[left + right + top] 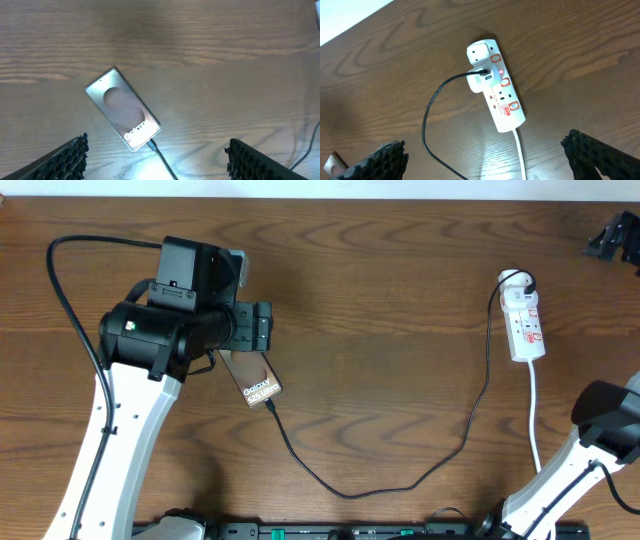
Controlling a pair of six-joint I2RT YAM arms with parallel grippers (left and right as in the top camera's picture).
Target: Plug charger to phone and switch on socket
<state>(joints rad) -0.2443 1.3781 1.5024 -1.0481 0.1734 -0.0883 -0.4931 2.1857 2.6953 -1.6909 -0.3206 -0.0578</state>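
The phone [258, 380] lies flat on the table, partly under my left arm; it also shows in the left wrist view [123, 108] with white text near its lower end. The black charger cable [400, 480] has its tip in the phone's lower end [152, 146] and runs to the white socket strip [524, 320]. In the right wrist view the cable goes into a white adapter on the strip [496, 90], and small red lights show on the strip. My left gripper [155, 165] is open above the phone's plug end. My right gripper [485, 160] is open above the strip's white cord.
The strip's white cord [536, 425] runs toward the front edge by the right arm's base. My right gripper's black fingers show at the far right corner of the overhead view. Thick black robot cable [70, 300] loops at the left.
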